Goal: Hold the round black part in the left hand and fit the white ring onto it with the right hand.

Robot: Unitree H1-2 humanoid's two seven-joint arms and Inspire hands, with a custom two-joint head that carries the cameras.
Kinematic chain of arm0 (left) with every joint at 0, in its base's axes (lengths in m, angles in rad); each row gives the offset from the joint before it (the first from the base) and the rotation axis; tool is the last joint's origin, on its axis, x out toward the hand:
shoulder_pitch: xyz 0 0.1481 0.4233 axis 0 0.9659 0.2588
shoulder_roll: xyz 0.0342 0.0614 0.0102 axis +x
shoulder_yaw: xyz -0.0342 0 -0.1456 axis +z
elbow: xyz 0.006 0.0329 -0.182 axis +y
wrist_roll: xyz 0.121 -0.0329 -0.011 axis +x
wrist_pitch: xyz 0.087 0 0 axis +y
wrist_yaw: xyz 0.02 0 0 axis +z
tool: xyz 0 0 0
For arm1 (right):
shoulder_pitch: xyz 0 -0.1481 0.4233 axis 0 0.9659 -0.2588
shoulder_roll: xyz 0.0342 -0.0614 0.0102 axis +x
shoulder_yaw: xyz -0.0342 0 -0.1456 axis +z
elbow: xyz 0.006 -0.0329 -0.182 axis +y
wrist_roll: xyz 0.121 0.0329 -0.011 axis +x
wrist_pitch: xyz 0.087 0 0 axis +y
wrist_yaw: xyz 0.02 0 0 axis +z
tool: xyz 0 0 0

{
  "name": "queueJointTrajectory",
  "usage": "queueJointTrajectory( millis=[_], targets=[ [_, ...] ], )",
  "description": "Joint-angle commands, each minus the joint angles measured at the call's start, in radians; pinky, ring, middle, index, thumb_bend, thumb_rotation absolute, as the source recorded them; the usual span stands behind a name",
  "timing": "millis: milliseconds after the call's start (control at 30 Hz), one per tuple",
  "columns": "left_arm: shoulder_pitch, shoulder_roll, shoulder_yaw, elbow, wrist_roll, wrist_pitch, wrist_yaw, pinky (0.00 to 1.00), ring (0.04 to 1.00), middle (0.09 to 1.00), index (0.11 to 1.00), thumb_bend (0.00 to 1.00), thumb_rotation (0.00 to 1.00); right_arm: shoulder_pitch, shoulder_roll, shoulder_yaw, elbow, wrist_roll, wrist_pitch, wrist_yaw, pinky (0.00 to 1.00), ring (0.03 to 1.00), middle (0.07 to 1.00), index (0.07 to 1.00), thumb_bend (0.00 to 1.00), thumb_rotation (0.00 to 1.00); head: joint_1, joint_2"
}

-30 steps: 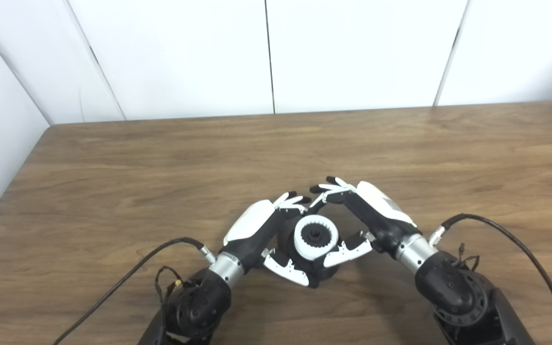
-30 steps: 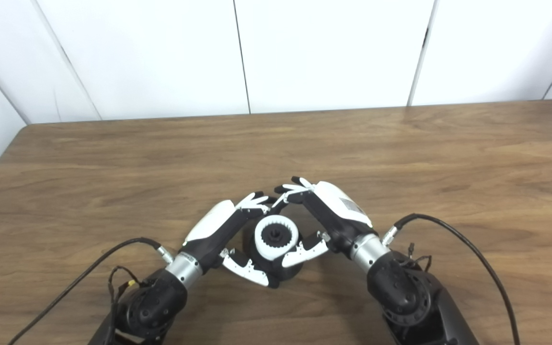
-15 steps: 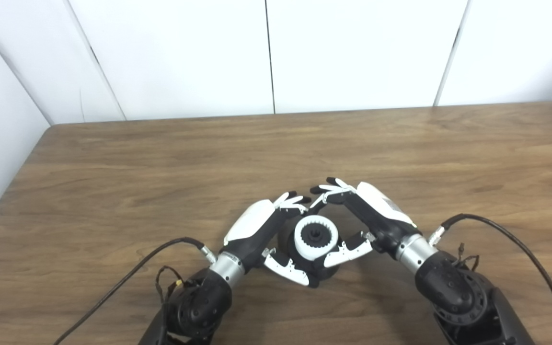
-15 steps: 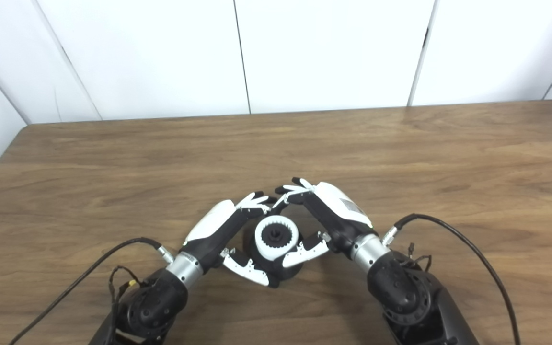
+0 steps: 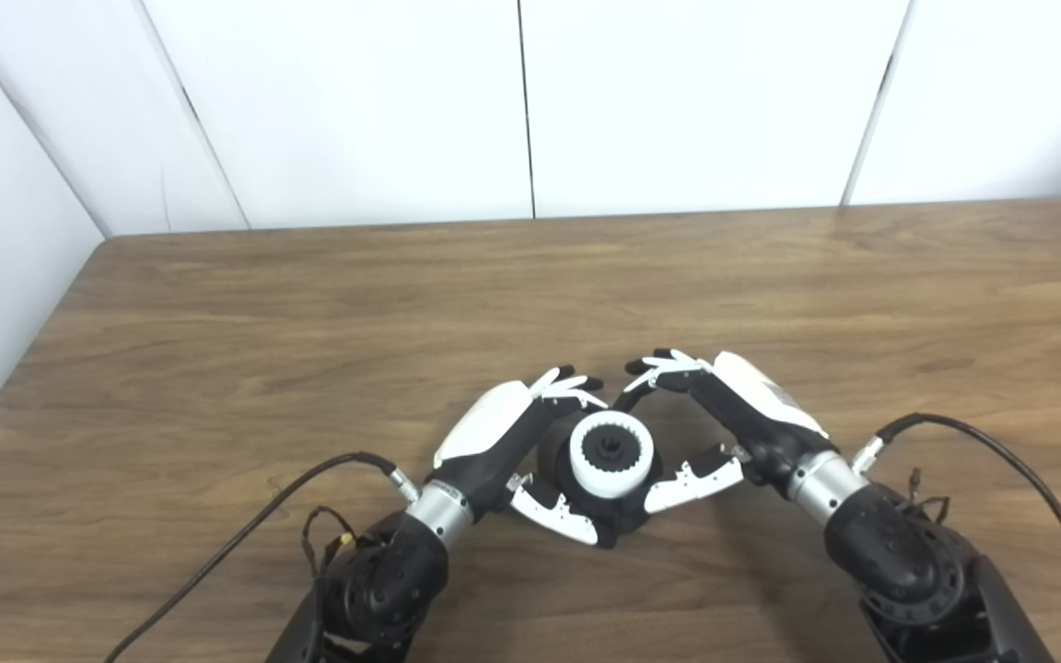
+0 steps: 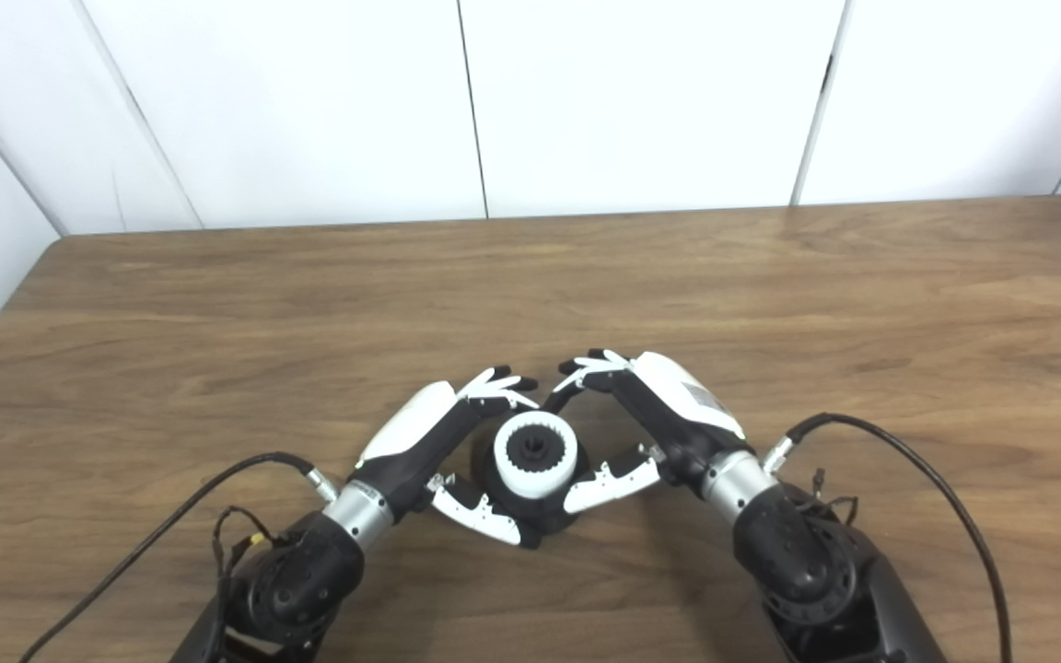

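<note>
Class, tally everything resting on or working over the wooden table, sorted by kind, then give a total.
Robot hands: 2, the left hand and the right hand
Round black parts: 1, the round black part
White rings: 1, the white ring, sitting on top of the black part
Total: 4

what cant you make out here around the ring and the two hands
- Whether the white ring is fully seated on the round black part: too small in both eye views.
- Left hand contact with the part: its own palm hides it.
- Right hand thumb touching the ring or not: too small.
</note>
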Motion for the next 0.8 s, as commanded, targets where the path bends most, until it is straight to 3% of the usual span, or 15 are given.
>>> queueJointTrajectory(
  millis=[0, 400, 767],
  targets=[
    [0.004, 0.019, 0.005, -0.004, -0.003, 0.03, -0.029, 0.93, 1.0, 0.924, 0.715, 1.0, 0.2, -0.043, -0.003, -0.012, -0.004, 0.008, -0.017, -0.007, 1.0, 0.962, 0.889, 0.67, 1.0, 0.3, 0.003, 0.001],
    [0.004, 0.052, 0.047, -0.042, -0.012, 0.026, -0.047, 0.93, 1.0, 0.932, 0.771, 1.0, 0.23, -0.054, -0.007, -0.039, -0.007, 0.037, -0.009, -0.007, 0.97, 0.965, 0.903, 0.675, 1.0, 0.31, -0.001, 0.0],
    [0.007, 0.099, 0.113, -0.134, -0.069, 0.094, -0.103, 0.98, 1.0, 0.952, 0.856, 1.0, 0.21, -0.074, -0.006, -0.088, 0.002, 0.073, -0.013, -0.023, 0.91, 0.967, 0.899, 0.673, 1.0, 0.28, -0.008, -0.011]
  ],
)
